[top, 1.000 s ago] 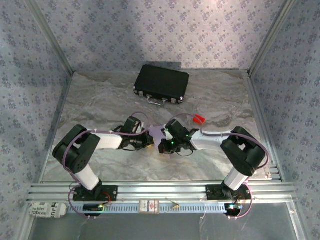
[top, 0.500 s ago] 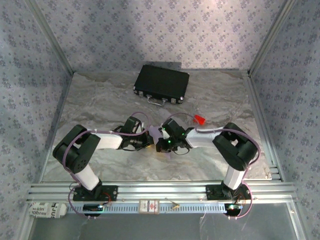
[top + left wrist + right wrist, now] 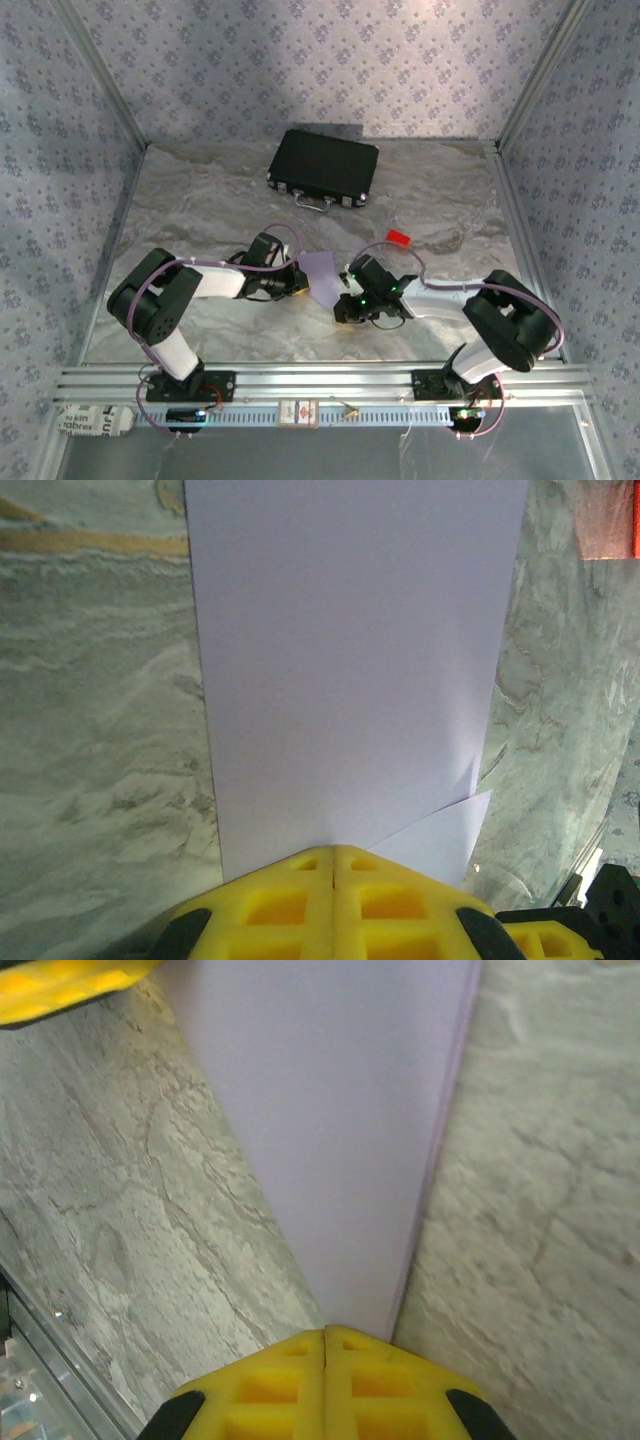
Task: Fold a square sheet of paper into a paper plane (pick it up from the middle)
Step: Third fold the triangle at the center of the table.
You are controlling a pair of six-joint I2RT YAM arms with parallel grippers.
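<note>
The pale lilac sheet of paper (image 3: pixel 322 275) lies flat on the marble table between both grippers, folded into a wedge that tapers toward the near right. In the left wrist view the paper (image 3: pixel 350 660) runs away from my left gripper (image 3: pixel 333 852), with a folded corner poking out at the right. My left gripper (image 3: pixel 297 283) is shut, its yellow tips resting on the paper's near end. My right gripper (image 3: pixel 343 303) is shut too, and in its wrist view the right gripper (image 3: pixel 325 1332) touches the end of the paper (image 3: pixel 330 1110), whose right edge shows doubled layers. A pointed, plane-like shape is in view.
A black case (image 3: pixel 323 167) lies at the back of the table. A small red block (image 3: pixel 399 237) sits just right of the paper, also the red block (image 3: pixel 605 520). Metal rails (image 3: pixel 320 380) run along the near edge, and patterned walls close in three sides.
My right gripper has slid back toward the near right along the paper and its elbow has swung right, uncovering more of the sheet. The left arm has stayed put.
</note>
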